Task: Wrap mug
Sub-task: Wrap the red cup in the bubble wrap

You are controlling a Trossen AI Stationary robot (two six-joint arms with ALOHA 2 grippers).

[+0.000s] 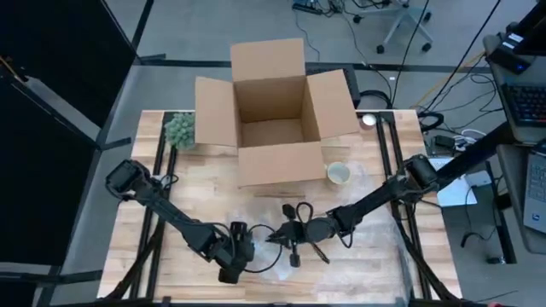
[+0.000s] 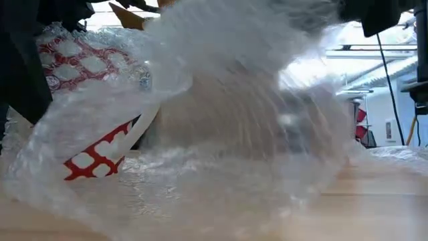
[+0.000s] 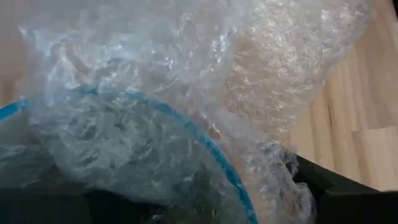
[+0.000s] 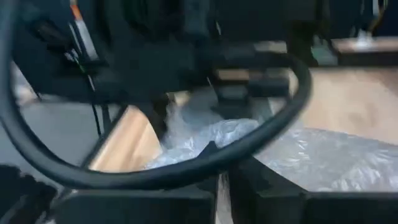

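Note:
A sheet of clear bubble wrap (image 1: 358, 247) lies crumpled over the table's near middle. The mug (image 2: 93, 144), white with a red pattern and a blue rim (image 3: 186, 124), sits tilted under the wrap. In the high view it is hidden below the grippers. My left gripper (image 1: 252, 245) reaches in from the left and is shut on the wrapped mug. My right gripper (image 1: 277, 234) comes from the right, facing the left one, shut on the bubble wrap (image 4: 236, 134). My left gripper holds the mug near its blue rim (image 3: 230, 174), through the bubble wrap. One finger (image 3: 339, 190) shows outside the rim; the wrap hides the other. The mug sits tilted, its mouth toward the wrist camera. My right gripper pinches a bunched part of the bubble wrap (image 4: 214, 149) at its fingertips, coming level from the table's right. The wrap arches slack over the mug; layers cannot be told.
An open cardboard box (image 1: 277, 119) stands at the far middle. A green plant-like thing (image 1: 180, 130) stands to its left and a roll of tape (image 1: 339, 173) near its right corner. Bare wood (image 1: 171, 196) shows at the near left.

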